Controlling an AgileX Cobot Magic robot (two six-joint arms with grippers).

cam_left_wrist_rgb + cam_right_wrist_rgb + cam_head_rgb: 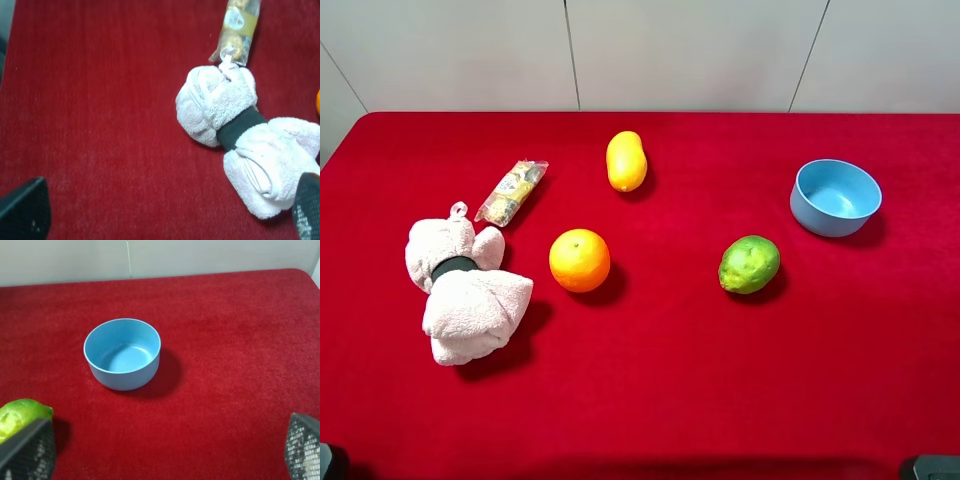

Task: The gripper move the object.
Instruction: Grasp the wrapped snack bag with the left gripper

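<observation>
The object, a clear snack packet [512, 191] with yellow-brown contents, lies on the red cloth at the left rear, just behind a pink towel bundle [465, 290]. In the left wrist view the packet [237, 25] touches the towel's loop end [245, 135]. My left gripper [166, 212] is open and empty, its fingertips [25, 210] wide apart, well short of the packet with the towel between. My right gripper [165, 450] is open and empty, short of the blue bowl [122, 352]. In the high view only dark arm parts show at the bottom corners [328, 464].
An orange [579, 260] sits right of the towel. A yellow oval fruit [626, 160] lies behind it. A green lime [749, 264] and the blue bowl [835, 197] are on the right. The lime [17, 417] is beside my right gripper's finger. A white wall bounds the far edge.
</observation>
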